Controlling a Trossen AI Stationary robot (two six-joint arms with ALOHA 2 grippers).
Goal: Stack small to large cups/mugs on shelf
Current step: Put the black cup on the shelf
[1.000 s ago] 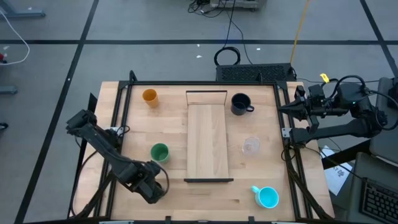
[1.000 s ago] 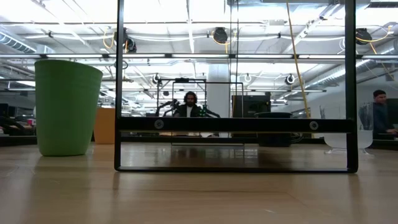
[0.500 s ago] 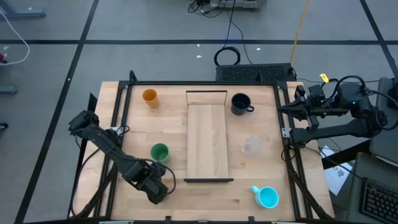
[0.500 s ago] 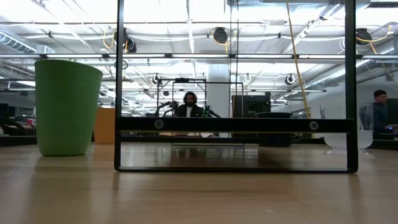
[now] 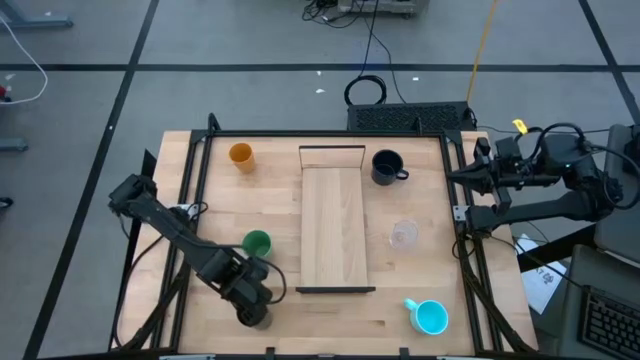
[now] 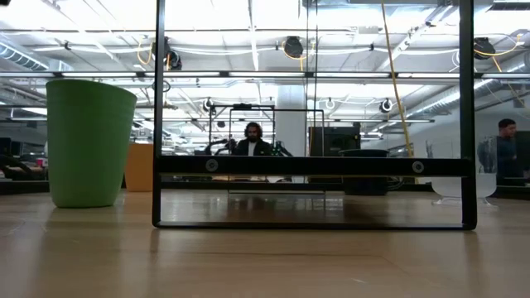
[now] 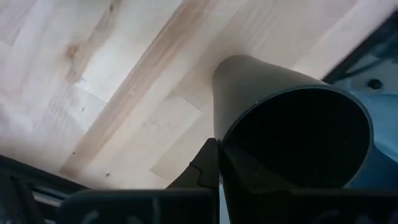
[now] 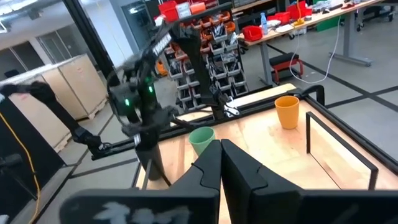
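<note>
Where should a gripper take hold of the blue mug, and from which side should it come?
Probably at the rim, from above. The blue mug stands upright with its mouth open upward, so one finger could go inside and one outside the wall. Its handle points toward the shelf, so grip a part of the rim away from it. The right gripper, parked at the table's edge, is nearer.

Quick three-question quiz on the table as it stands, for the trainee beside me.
1. True or false: the shelf already holds a cup.
2. What is the left gripper clamped on? A) tall black cup B) green cup C) blue mug
3. Short answer: the clear cup stands on the tabletop. Is it on the left gripper's side of the shelf, or the side of the right gripper, parked at the table edge?

Key: 1 false; 2 A; 3 the right gripper's side.
</note>
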